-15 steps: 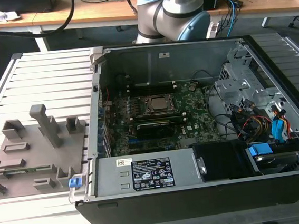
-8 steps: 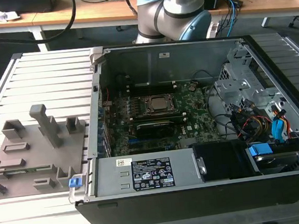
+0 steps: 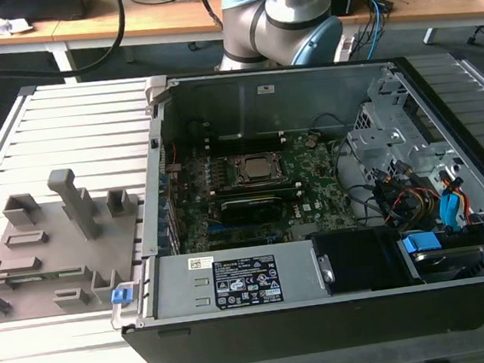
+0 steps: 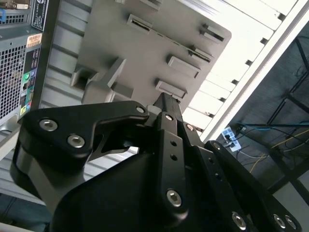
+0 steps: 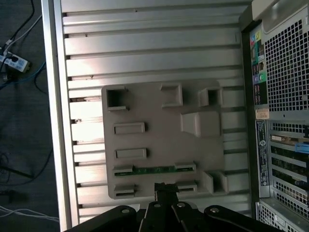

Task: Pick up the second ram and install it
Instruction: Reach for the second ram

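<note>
**Second ram (image 5: 154, 169) in fixture; gripper (image 5: 166, 187) empty**

Exterior view: shows grey fixture plate (image 3: 60, 250) on slatted table (image 3: 72, 112), at 9 o'clock from open computer case (image 3: 325, 328); robot arm (image 3: 281, 10) at 12 o'clock.
Second wrist view: shows gripper clenched on nothing, tip poised over the plate.
First wrist view: shows second ram seated on edge in the plate's long slot, near the gripper tip, far from the case.

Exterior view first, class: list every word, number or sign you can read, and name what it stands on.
None can be read.
On the power supply, black label: print too small.
On the case back wall, white sticker: too small.
On the case rear in the first wrist view, stickers: blurred.
</note>
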Controlling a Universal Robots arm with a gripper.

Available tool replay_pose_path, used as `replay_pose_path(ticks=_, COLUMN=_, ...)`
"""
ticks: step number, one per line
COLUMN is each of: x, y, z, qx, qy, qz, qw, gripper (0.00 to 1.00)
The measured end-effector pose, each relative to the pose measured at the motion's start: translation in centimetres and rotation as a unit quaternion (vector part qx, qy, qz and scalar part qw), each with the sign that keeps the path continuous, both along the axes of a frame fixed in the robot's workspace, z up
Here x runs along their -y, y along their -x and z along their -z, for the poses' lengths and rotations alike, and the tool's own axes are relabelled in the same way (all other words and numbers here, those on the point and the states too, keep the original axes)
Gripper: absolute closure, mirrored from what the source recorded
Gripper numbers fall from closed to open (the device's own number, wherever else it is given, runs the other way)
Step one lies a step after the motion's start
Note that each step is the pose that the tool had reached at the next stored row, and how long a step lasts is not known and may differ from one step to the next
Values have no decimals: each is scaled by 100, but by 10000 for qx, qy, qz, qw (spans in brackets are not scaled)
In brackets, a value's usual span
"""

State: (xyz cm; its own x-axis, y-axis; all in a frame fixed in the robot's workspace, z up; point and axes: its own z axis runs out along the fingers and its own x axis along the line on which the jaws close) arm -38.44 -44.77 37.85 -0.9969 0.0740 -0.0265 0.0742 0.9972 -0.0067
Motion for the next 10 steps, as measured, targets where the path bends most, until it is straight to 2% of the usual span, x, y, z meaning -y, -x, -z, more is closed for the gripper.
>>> replay_pose_path(ticks=10, x=7, y=0, z=1, qx=0, qy=0, qz=0, qw=10000, gripper=89)
